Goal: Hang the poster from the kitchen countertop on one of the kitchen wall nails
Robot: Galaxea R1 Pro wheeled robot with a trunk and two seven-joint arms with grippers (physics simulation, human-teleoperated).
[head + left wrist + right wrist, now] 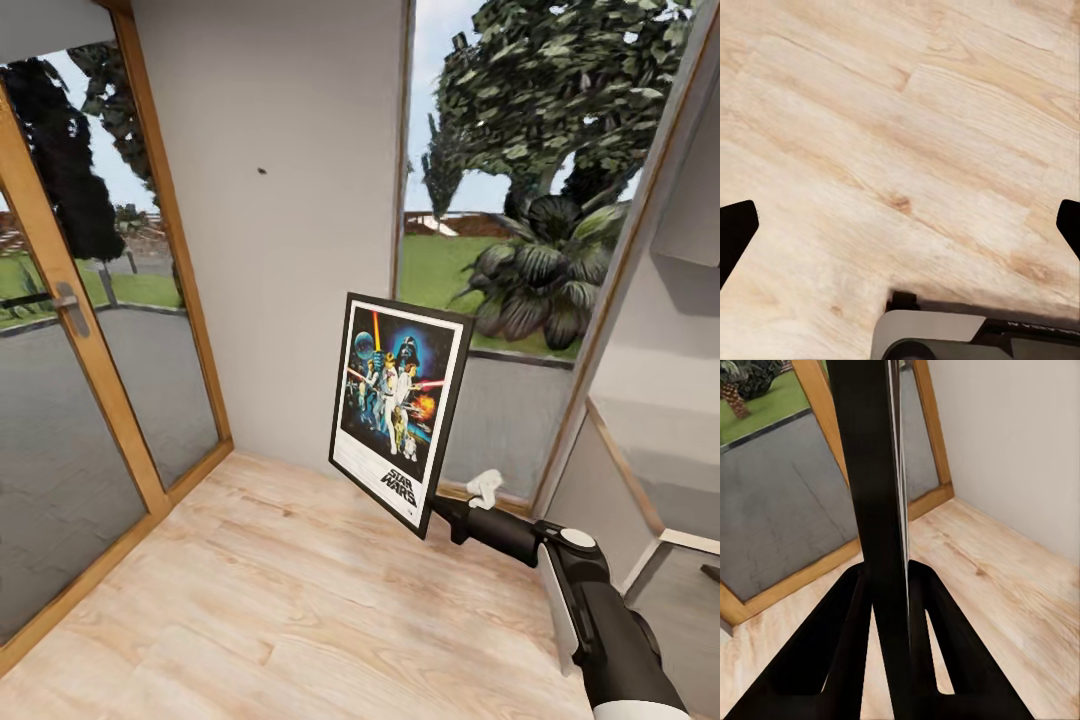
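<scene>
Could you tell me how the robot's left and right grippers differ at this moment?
The right gripper is shut on the poster's right edge, holding it upright in the air; the left gripper is open and holds nothing. The right gripper faces the pale wall and glass door; the left gripper points down at the wooden floor. Both have dark fingers.

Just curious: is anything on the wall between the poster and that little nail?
No. In the head view, only bare grey wall separates the poster from the nail.
</scene>
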